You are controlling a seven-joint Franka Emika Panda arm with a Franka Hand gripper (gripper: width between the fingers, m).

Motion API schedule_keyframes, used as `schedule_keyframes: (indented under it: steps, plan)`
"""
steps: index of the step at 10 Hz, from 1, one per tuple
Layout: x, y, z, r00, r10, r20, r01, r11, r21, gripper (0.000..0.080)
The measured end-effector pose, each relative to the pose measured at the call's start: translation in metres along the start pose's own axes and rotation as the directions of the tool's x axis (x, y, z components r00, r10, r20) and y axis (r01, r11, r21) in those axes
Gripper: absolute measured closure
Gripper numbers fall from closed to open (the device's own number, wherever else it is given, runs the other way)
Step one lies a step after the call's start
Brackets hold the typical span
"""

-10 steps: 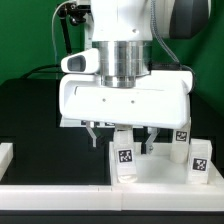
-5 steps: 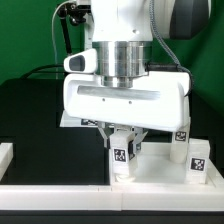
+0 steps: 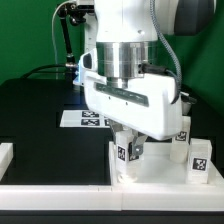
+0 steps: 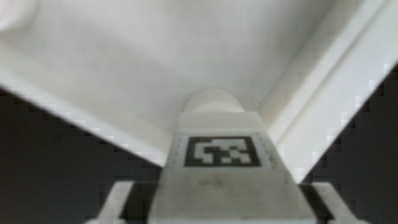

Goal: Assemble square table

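Claw point(image 3: 129, 153) around upright leg block point(image 3: 127, 158)

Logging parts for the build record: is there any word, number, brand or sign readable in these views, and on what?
No words, numbers or brand names are readable.
Leg block in the end effector: black-and-white square marker tag, a pattern, no text.
Second leg block: the same kind of tag.
Marker board: tags too small to make out.
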State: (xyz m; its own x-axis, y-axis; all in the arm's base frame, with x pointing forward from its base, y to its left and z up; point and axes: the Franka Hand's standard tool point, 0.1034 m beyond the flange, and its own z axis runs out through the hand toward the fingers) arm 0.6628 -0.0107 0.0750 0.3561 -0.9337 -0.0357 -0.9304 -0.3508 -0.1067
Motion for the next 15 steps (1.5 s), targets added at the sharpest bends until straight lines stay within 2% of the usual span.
schedule_keyframes:
  steps: [1, 3, 6, 7, 8, 9, 10, 11, 14, 15]
  plan:
    - [0.0, 0.0, 0.001, 0.986, 0.163, 0.026, -0.164, 0.986, 0.014, 0.0511]
    - [0.0, -0.001, 0.002, 0.93, 0.363, 0.062, -0.365, 0.931, 0.022, 0.0511]
    - [0.0, -0.001, 0.002, 0.911, 0.407, 0.062, -0.409, 0.912, 0.019, 0.0511]
    - [-0.002, -0.002, 0.001, 0.95, 0.308, 0.046, -0.309, 0.951, 0.009, 0.0406]
    - [-0.007, -0.01, -0.002, 0.997, 0.07, 0.012, -0.07, 0.997, 0.016, 0.0268]
    - [-0.012, -0.015, 0.0, 0.993, -0.115, -0.01, 0.115, 0.992, 0.048, 0.0187]
    - [-0.018, -0.01, 0.001, 0.991, -0.134, -0.003, 0.134, 0.99, 0.035, 0.0187]
    - [-0.016, -0.01, 0.001, 0.979, -0.206, -0.007, 0.206, 0.978, 0.036, 0.0156]
    - [-0.015, -0.009, 0.001, 0.916, -0.401, -0.015, 0.401, 0.915, 0.031, 0.015]
    - [-0.013, -0.008, -0.001, 0.803, -0.595, -0.016, 0.595, 0.803, -0.001, 0.015]
